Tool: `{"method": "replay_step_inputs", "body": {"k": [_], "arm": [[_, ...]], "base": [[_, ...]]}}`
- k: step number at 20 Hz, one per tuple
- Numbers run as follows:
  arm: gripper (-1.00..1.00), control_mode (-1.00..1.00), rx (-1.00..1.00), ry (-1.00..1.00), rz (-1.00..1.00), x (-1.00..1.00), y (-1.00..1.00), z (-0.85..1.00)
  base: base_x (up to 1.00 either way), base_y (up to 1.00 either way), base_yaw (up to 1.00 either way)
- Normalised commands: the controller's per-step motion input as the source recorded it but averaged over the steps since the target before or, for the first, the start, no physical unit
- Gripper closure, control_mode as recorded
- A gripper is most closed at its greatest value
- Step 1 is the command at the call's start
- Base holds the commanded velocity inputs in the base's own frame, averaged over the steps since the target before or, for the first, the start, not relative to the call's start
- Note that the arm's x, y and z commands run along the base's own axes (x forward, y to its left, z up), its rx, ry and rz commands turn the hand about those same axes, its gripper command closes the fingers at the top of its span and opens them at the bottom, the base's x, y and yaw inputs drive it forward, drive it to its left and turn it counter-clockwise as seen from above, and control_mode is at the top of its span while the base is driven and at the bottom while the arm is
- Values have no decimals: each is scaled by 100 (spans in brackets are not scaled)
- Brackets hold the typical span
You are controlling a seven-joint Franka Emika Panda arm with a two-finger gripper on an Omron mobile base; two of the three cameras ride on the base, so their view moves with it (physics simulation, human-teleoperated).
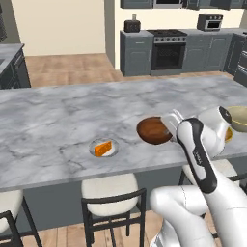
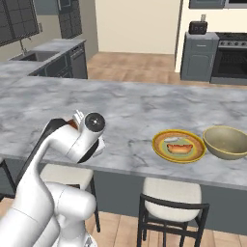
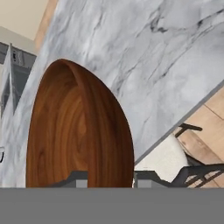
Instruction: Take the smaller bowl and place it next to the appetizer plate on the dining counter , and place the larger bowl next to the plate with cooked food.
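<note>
Both base views look down across the dining counter (image 1: 58, 116) from either side; the hand view sits close above it.

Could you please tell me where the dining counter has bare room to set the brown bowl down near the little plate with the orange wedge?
The dining counter lies bare left of the appetizer plate, behind it, and in the gap between it and the smaller bowl. It is crowded at the right end, where the plate with cooked food sits close beside the larger bowl.

No words, numbers, brands or signs can be read anywhere in these views. The small dark marking on the robot's forearm link (image 1: 198, 157), at about four o'clock, is too blurred to make out.
</note>
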Motion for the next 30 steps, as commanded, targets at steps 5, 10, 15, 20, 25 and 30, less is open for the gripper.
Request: {"method": "replay_step_inputs", "body": {"k": [5, 10, 15, 20, 25, 30], "arm": [[100, -100, 0, 0, 0, 46, -1, -34], [100, -100, 0, 6, 2, 36, 0, -33], [100, -100, 0, 5, 1, 14, 0, -34], [100, -100, 3, 0, 4, 35, 1, -44], [100, -100, 0, 3, 0, 50, 0, -29], [100, -100, 0, 0, 0, 52, 7, -36]], "base": [[0, 0, 0], [0, 0, 0], [0, 0, 0], [0, 0, 0], [0, 0, 0], [0, 0, 0]]}}
